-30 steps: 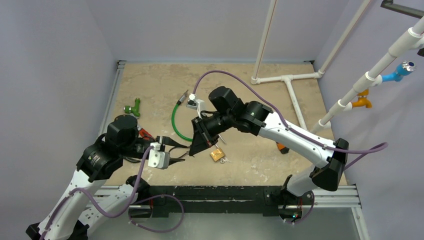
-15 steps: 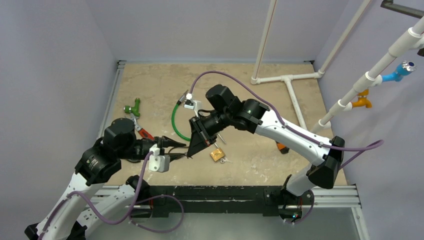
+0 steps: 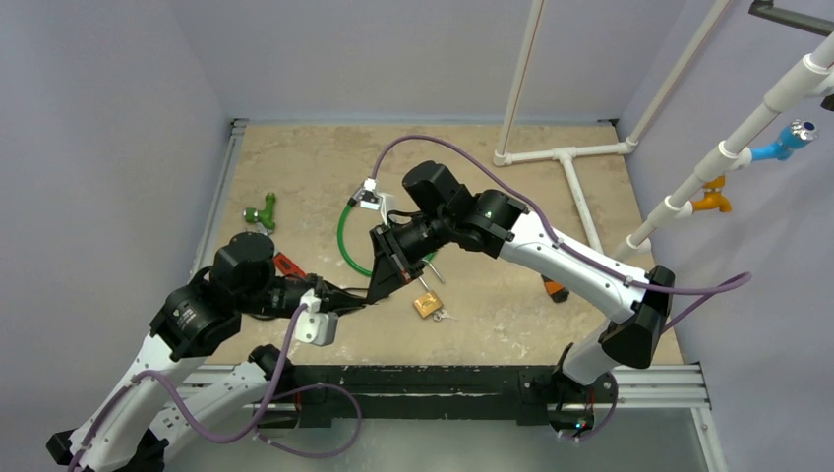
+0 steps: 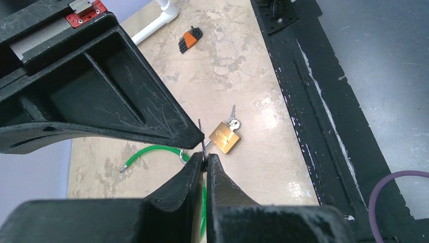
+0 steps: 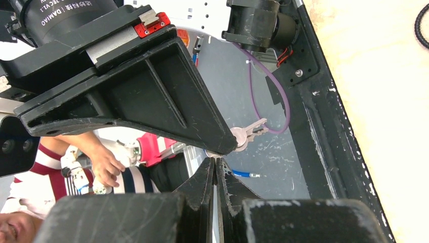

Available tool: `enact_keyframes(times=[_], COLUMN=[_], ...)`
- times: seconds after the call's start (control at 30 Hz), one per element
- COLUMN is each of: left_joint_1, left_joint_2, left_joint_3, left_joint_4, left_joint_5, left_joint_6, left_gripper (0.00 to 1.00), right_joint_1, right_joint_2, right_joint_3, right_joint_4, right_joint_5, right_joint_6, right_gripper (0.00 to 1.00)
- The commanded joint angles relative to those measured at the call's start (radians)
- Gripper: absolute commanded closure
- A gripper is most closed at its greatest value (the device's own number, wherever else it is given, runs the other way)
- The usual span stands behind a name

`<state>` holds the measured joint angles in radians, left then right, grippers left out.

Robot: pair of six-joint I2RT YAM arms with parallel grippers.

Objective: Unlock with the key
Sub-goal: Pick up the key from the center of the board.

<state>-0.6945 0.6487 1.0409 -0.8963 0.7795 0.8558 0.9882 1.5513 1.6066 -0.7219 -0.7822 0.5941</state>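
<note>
Progress is early: a key is already in the padlock (image 3: 427,305), which lies flat on the bench (image 3: 295,167) just right of the two claws and touched by neither. Above the bench, the claws meet tip to tip. The left claw (image 4: 203,161) is pressed together on a thin metal edge that I take to be part of two joined keys. The right claw (image 5: 214,163) is also together and seems to pinch the same keys, so this looks like a hand-over. Freeing one claw, steadying the padlock and turning the key in it all remain.

Counts, near to far:
- one padlock
- two keys at the padlock, one of them in it
- two held keys, joined together
- one hex-key set (image 3: 556,291)
- one red-handled tool (image 3: 285,264)
- one green cable (image 3: 344,241)
- one green fitting (image 3: 263,209)
</note>
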Motion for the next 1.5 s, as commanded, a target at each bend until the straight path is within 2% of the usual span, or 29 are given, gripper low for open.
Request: enact_keyframes(times=[0.0, 0.13, 0.33, 0.47, 0.53, 0.77, 0.93, 1.07, 1.27, 1.47], left_joint_1=[-0.004, -0.005, -0.004, 0.0, 0.015, 0.132, 0.172, 0.174, 0.178, 0.191], left_joint_2=[-0.008, -0.031, -0.02, -0.01, -0.018, 0.009, 0.009, 0.007, 0.008, 0.003], left_joint_3=[0.018, -0.018, -0.047, -0.065, -0.081, -0.07, -0.057, -0.065, -0.069, -0.085], left_joint_4=[0.043, 0.139, 0.265, 0.353, 0.402, 0.595, 0.68, 0.732, 0.767, 0.767], left_joint_5=[0.004, -0.023, -0.089, -0.111, -0.1, 0.031, 0.075, 0.082, 0.08, 0.061], left_joint_6=[-0.023, -0.151, -0.468, -0.714, -0.83, -1.19, -1.321, -1.36, -1.374, -1.392], left_gripper=[1.0, 1.0, 1.0, 1.0, 1.0, 1.0, 1.0, 1.0, 1.0, 1.0], right_joint_1=[0.004, 0.004, 0.005, 0.006, -0.002, -0.071, -0.148, -0.163, -0.163, -0.163], right_joint_2=[-0.007, -0.007, -0.002, 0.005, -0.001, -0.063, -0.138, -0.214, -0.282, -0.299], right_joint_3=[0.047, 0.045, 0.097, 0.154, 0.174, 0.123, 0.045, -0.009, -0.144, -0.187], right_joint_4=[0.018, 0.031, 0.041, 0.004, -0.007, 0.052, 0.144, 0.251, 0.447, 0.549], right_joint_5=[-0.044, -0.048, -0.036, 0.019, 0.053, 0.116, 0.115, 0.117, 0.087, 0.086], right_joint_6=[0.0, 0.008, 0.009, -0.022, -0.038, -0.046, -0.021, -0.016, 0.044, 0.091], right_gripper=[1.0, 1.0, 1.0, 0.74, 0.68, 0.65, 0.58, 0.52, 0.52, 0.56])
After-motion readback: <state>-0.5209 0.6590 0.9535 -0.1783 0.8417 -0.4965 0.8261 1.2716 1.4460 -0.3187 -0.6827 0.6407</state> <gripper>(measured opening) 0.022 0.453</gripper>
